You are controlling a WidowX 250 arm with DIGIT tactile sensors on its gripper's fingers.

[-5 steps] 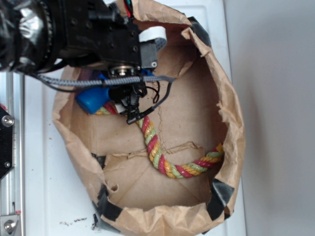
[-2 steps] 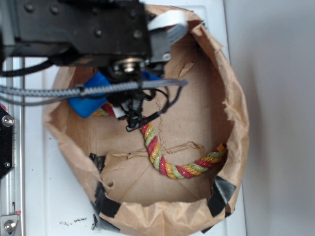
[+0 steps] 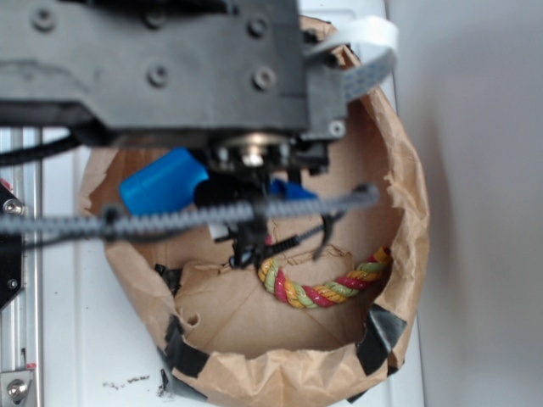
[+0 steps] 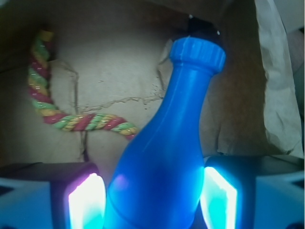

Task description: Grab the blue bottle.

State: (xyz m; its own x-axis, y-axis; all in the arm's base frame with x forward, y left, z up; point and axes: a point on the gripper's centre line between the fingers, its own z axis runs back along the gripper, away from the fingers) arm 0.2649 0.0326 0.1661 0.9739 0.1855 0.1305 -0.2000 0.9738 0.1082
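Observation:
The blue bottle fills the middle of the wrist view, neck and flared lip pointing away. My gripper is shut on its thick body, with a lit pad on each side. In the exterior view the bottle's base sticks out left of the black arm. A bit of its neck shows to the right, and the fingers are hidden under the arm. The bottle hangs above the floor of the brown paper bag.
A red, yellow and green twisted rope lies on the bag's floor; the wrist view shows this rope behind the bottle. The bag's crumpled walls ring the gripper. Grey cables cross below the arm. A metal rail runs along the left.
The arm has risen toward the camera and looks much larger. The bottle has come up with it, off the rope end it lay against.

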